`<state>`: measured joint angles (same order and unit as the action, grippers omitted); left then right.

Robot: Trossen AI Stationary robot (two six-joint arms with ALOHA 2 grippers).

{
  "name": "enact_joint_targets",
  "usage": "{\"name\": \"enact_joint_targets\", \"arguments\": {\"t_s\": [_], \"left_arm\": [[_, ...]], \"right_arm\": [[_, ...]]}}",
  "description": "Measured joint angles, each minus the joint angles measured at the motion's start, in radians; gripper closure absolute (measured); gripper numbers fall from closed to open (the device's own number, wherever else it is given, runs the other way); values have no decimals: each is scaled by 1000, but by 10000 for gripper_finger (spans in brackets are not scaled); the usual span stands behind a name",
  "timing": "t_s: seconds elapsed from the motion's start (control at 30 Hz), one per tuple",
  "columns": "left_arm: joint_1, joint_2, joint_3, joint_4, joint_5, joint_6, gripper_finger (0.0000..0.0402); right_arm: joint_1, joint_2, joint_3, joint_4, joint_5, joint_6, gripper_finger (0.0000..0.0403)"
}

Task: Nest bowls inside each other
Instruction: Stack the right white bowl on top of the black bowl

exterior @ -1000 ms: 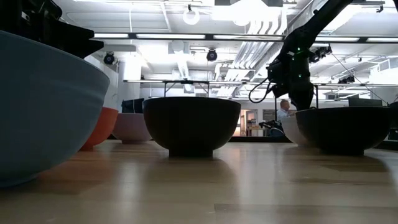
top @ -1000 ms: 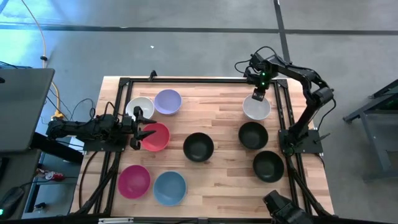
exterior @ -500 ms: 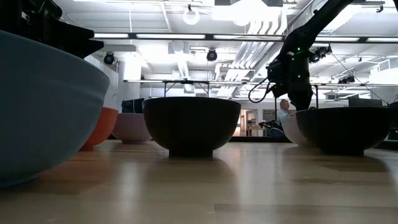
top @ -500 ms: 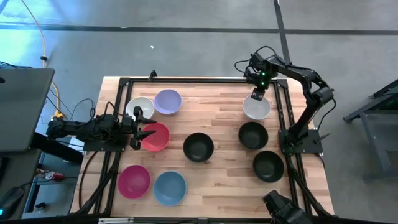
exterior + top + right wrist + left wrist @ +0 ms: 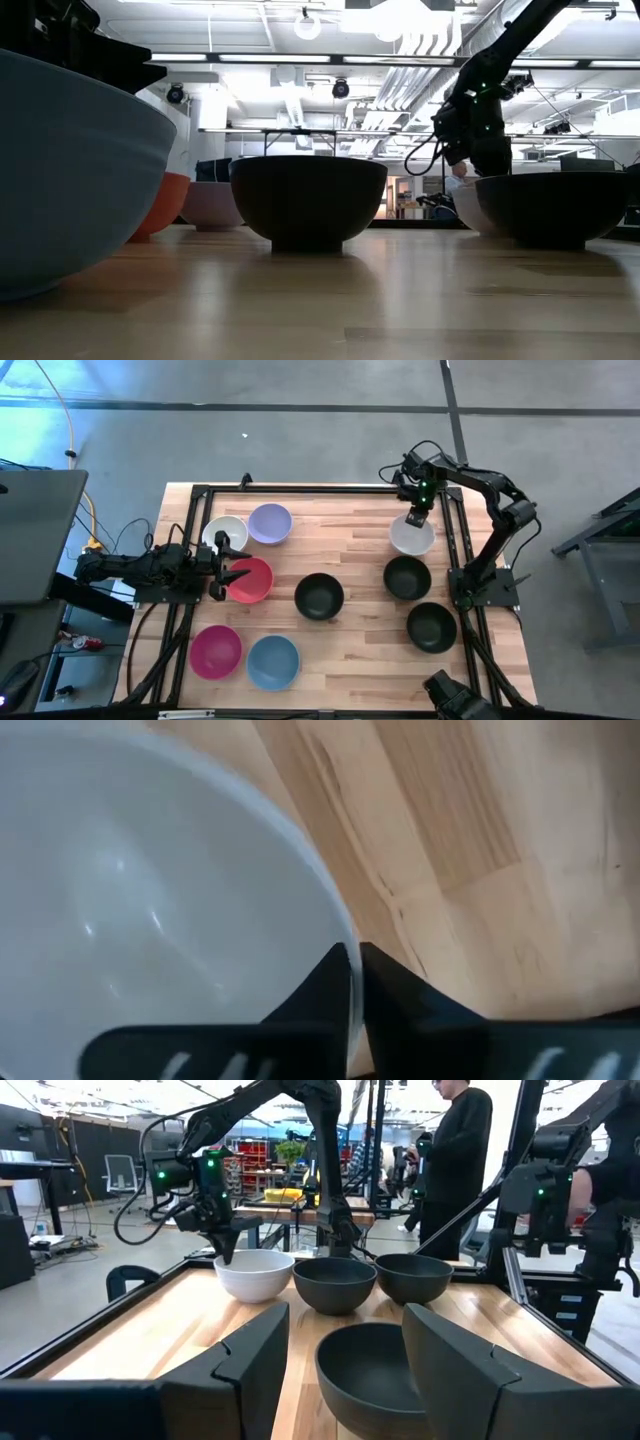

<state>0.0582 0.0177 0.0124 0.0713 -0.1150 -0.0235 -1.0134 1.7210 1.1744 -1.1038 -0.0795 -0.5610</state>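
Observation:
Nine bowls sit on their bases on the wooden table. At the left are a white bowl [image 5: 224,534], a lavender bowl [image 5: 269,523], a red bowl [image 5: 250,580], a magenta bowl [image 5: 216,650] and a light blue bowl [image 5: 273,661]. Three black bowls [image 5: 319,596] [image 5: 407,577] [image 5: 431,626] stand in the middle and at the right. My right gripper [image 5: 414,516] is shut on the second white bowl [image 5: 412,536], far right. My left gripper [image 5: 228,560] is open at the red bowl's left rim. My right gripper pinches the white bowl's rim [image 5: 352,982] on its far side, one finger [image 5: 325,995] inside the bowl and one finger [image 5: 395,1005] outside. It comes from above, pointing down. The bowl stays upright with its base on the table [image 5: 465,210].
A black metal frame [image 5: 200,491] borders the table's far, left and right sides. A person in black [image 5: 465,1160] stands beyond the table's right side. Bare wood [image 5: 350,535] lies between the lavender bowl and the held white bowl.
My right arm's wrist has shifted slightly toward the table's right edge while the gripper stays on the white bowl's rim. The bowl has kept its place on the table.

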Motion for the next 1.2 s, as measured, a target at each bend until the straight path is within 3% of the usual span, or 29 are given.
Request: {"name": "enact_joint_targets", "arguments": {"t_s": [0.37, 0.73, 1.2], "left_arm": [[0, 0, 0, 0, 0, 0, 216], [0, 0, 0, 0, -2, 0, 216], [0, 0, 0, 0, -3, 0, 216]], "right_arm": [[0, 0, 55, -5, -5, 79, 401], [23, 0, 174, -83, -120, 360, 402], [290, 0, 401, -192, -123, 643, 403]]}}
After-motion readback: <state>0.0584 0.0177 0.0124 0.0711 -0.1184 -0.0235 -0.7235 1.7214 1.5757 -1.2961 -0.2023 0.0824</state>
